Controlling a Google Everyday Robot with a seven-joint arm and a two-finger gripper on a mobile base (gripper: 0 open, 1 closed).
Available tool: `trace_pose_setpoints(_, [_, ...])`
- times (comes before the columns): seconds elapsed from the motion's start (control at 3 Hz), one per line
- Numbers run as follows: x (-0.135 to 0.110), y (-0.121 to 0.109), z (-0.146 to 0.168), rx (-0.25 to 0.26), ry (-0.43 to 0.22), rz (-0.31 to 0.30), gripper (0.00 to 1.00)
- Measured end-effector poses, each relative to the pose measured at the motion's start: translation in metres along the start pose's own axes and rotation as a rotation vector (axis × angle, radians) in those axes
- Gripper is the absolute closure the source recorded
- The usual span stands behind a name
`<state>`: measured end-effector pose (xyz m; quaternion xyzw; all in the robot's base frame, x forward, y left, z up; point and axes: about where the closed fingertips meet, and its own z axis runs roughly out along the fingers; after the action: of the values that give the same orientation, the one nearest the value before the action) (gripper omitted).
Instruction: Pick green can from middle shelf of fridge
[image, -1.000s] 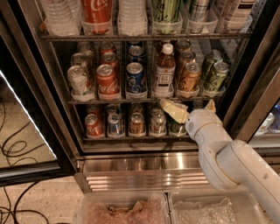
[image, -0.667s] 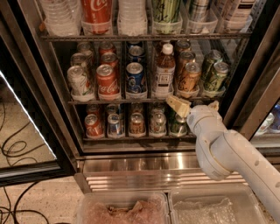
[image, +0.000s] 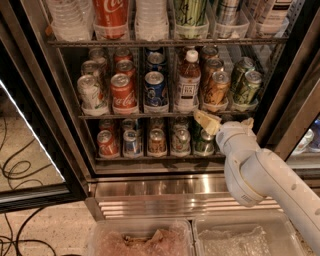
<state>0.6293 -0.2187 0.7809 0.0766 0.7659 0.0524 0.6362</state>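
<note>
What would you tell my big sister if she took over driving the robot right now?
Tool: open and empty, level with the front edge of the middle shelf, above the lower row of cans.
Green can: upright at the right end of that shelf in the fridge, the front one of two alike, untouched, up and to the right of the tool.
Done: tool brought up to the fridge.
Left: lift, shift right, close on the can, pull it out.

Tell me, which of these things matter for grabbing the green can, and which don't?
Job: green can, middle shelf, fridge, hand just below that shelf's right end.
Just there: red can, blue can, bottle, floor cables, plastic tubs.
</note>
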Motion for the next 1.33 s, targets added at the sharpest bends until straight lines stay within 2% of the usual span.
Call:
trace_pose_setpoints(0.33, [-0.0014, -0.0043, 0.0005, 0.061, -0.028, -0.028, 0.00])
trace_pose_setpoints(0.67, [-0.0058, -0.0010, -0.0040, 0.211, -0.132, -0.078, 0.00])
trace_pose_setpoints(1.0, [-0.0051, 0.0001, -0.0036, 0.207, -0.129, -0.076, 0.00])
trace_pose_setpoints(1.33, [-0.0051, 0.0001, -0.0036, 0.207, -0.129, -0.076, 0.13])
